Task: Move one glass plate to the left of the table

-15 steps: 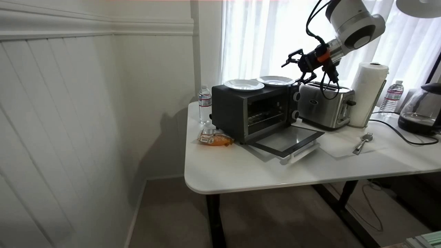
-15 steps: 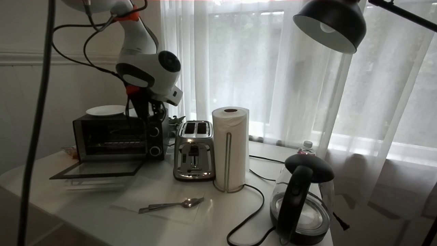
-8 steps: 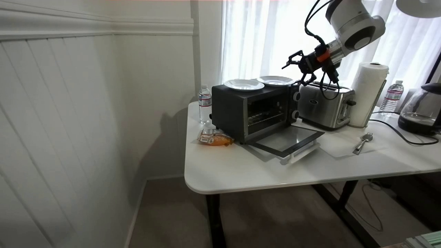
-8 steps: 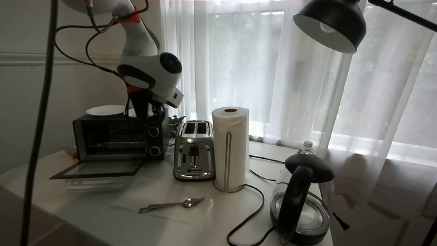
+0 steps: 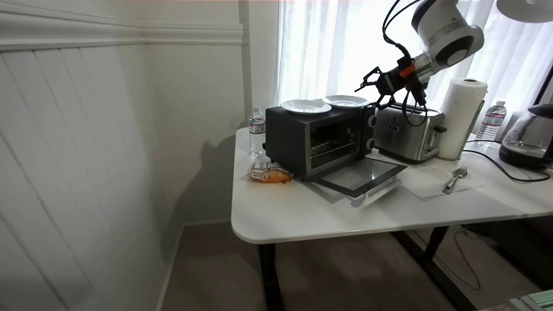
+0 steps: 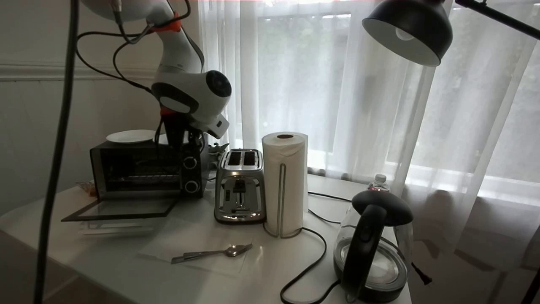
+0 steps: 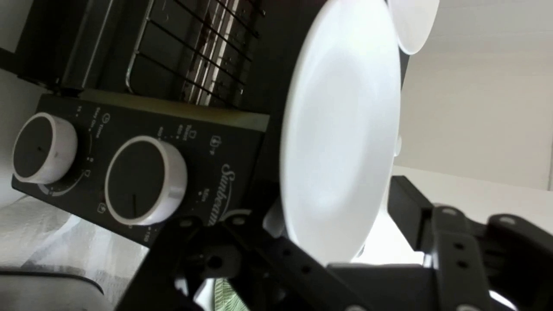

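Two pale round glass plates lie side by side on top of the black toaster oven. The left plate (image 5: 306, 106) and the right plate (image 5: 345, 101) show in an exterior view; both also show in another exterior view, where my gripper partly covers the right one (image 6: 166, 138). My gripper (image 5: 365, 98) is open at the right plate's right edge, one finger above the rim and one lower. In the wrist view the near plate (image 7: 341, 129) reaches between the open fingers (image 7: 337, 207); contact cannot be told. The far plate (image 7: 414, 21) is behind it. The white table (image 5: 293, 216) bears the oven.
The toaster oven (image 5: 287, 140) has its glass door (image 5: 358, 175) lowered. A steel toaster (image 5: 395, 138), paper towel roll (image 5: 464, 121) and kettle (image 6: 375, 236) stand to its right. A bottle (image 5: 256, 134) and orange snack bag (image 5: 270, 173) are left of it. Utensils (image 5: 456, 178) lie in front.
My gripper has moved down slightly in the exterior views, with its fingers still open. The plates have not moved.
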`<state>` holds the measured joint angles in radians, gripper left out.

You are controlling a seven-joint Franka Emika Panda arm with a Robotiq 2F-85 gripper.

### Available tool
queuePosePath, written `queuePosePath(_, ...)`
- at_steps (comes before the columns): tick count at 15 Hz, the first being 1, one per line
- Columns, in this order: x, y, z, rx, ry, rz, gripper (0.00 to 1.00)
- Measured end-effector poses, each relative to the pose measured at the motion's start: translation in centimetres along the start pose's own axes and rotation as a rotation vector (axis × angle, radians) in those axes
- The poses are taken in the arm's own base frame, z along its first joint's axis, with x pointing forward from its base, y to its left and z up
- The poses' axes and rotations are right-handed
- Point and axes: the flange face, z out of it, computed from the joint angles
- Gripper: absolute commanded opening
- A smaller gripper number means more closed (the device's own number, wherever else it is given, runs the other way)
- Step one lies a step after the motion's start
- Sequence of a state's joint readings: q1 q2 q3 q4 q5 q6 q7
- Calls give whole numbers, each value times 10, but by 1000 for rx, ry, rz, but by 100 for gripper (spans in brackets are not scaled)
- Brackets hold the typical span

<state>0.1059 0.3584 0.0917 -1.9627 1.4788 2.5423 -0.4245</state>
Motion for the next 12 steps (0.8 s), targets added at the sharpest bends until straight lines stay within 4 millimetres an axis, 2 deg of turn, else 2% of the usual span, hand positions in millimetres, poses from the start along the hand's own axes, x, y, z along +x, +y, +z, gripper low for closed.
queuePosePath(1, 0, 1, 1, 4, -10, 3, 59)
queuePosePath(3, -1, 2, 1, 10, -25, 5, 54)
queuePosePath(4, -1, 2, 1, 13, -33, 6, 47)
queuePosePath(6, -2, 2, 2, 20, -46, 6, 40)
queuePosePath(7, -3, 2, 3, 23, -53, 5, 32)
queuePosePath(10, -4, 1, 4, 30, -66, 6, 21)
queuePosePath(11, -4, 1, 4, 32, -68, 4, 11)
queuePosePath(12, -4, 1, 4, 32, -69, 2, 6)
